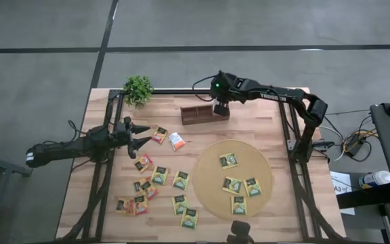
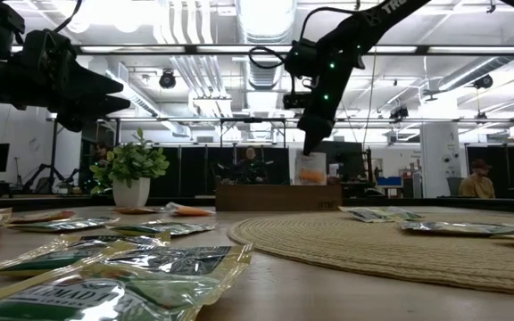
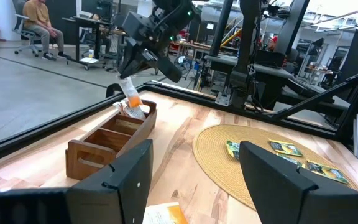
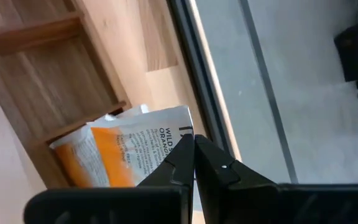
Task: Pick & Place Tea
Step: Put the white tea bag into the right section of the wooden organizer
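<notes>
My right gripper (image 1: pixel 221 107) is over the right end of the brown wooden tray (image 1: pixel 205 114), shut on a white-and-orange tea sachet (image 3: pixel 131 98). The sachet's lower end is just above the tray's end slot (image 4: pixel 61 93), where another pale sachet (image 3: pixel 137 112) lies. My left gripper (image 1: pixel 144 133) waits open at the table's left, pointing level, with nothing between its fingers. Several yellow-green sachets lie flat on the round tan mat (image 1: pixel 208 186) and on the wood to its left (image 1: pixel 160 176). One white-and-orange sachet (image 1: pixel 176 141) lies near my left gripper. My right gripper pinches the white-and-orange sachet's upper edge (image 4: pixel 180 132) between its two fingers. The fingers come from above, slanting down. The sachet hangs below them, nearly upright, its lower end (image 3: pixel 133 106) just above the tray's end slot.
A small potted plant (image 1: pixel 139 88) stands at the table's far left corner. The tray's other two slots (image 3: pixel 107 134) show nothing in them. Black frame rails (image 1: pixel 293 135) run along the table's sides. People sit in the room beyond the table.
</notes>
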